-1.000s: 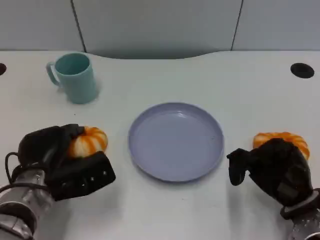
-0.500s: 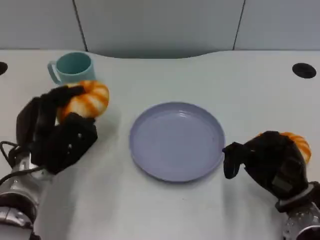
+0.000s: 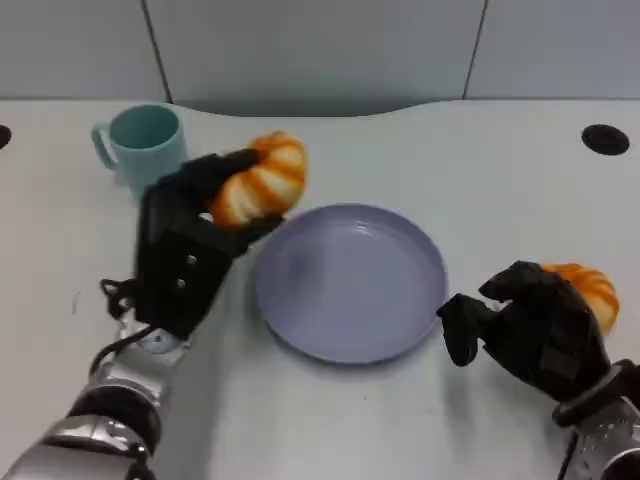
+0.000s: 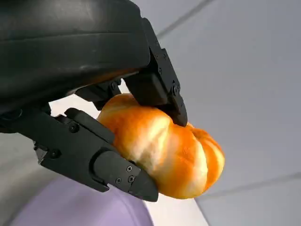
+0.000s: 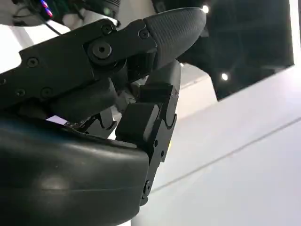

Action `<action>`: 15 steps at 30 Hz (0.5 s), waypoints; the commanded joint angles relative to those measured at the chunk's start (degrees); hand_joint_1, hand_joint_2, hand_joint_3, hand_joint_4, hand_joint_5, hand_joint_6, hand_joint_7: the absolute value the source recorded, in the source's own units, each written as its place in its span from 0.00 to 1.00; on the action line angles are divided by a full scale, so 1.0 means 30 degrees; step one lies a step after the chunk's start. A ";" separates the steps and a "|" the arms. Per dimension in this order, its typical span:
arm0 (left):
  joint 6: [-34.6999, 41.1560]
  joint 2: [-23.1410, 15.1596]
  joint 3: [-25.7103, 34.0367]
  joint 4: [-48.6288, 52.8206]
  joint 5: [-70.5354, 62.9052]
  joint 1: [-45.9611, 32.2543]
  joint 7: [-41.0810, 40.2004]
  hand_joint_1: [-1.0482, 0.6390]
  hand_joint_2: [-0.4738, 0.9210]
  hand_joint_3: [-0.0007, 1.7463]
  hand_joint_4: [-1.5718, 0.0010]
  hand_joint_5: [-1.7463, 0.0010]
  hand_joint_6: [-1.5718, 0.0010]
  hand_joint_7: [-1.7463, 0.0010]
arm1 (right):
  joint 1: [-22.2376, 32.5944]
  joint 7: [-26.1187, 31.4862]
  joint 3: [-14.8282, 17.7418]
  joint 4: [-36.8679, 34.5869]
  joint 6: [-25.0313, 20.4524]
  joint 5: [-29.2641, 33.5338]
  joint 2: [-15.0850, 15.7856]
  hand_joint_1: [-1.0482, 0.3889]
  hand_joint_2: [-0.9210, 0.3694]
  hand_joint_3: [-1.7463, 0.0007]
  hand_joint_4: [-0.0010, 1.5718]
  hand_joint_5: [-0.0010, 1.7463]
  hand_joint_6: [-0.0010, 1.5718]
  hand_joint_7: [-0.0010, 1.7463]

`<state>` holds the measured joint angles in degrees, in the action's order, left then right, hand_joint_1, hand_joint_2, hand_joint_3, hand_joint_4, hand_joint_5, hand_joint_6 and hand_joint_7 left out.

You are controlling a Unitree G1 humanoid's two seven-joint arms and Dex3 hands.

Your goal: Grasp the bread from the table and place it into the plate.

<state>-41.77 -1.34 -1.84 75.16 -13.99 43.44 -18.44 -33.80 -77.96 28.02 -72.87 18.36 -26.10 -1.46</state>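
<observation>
Left hand is gripping the bread in closed fingers, lifted just beyond the plate rim's far-left edge. Should be carrying it over plate centre, lowering before releasing. Right hand is curling beside second bread; grasp unclear.

The plate lies on the table straight before me. My left hand is raised at the plate's left rim, holding a bread roll above that rim's far-left edge. Behind my left hand, farther back on the table, stands the mug. My right hand rests to the right of the plate, just off its rim, with a second bread roll under its far side.
</observation>
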 commanded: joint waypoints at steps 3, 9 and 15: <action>-0.0601 0.0309 -0.1857 -0.0057 -0.2185 0.0296 -0.1256 0.53 0.91 0.00 0.31 0.70 0.22 1.00 | -0.0072 -0.0672 -0.0095 0.0174 -0.0144 -0.0001 0.0318 0.44 0.00 0.97 0.51 0.87 0.75 0.04; 0.0940 -0.0155 -0.3810 0.0118 -0.4402 0.0398 -0.1983 0.42 0.92 0.00 0.49 0.80 0.39 1.00 | -0.0064 -0.0489 -0.0006 0.0460 -0.0525 -0.0257 0.0014 0.44 0.00 0.98 0.52 0.85 0.77 0.04; 0.3308 -0.0346 -0.0022 0.0001 0.1334 0.0444 0.9940 0.10 1.00 0.28 0.95 0.99 0.93 1.00 | -0.0304 -0.0571 -0.0849 0.0466 -0.1232 0.0514 0.0545 0.40 0.00 0.98 0.50 0.82 0.77 0.02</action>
<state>-36.93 -1.90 -11.11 75.37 -23.04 43.69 -11.39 -33.83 -79.16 26.40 -71.95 15.62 -25.33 -1.30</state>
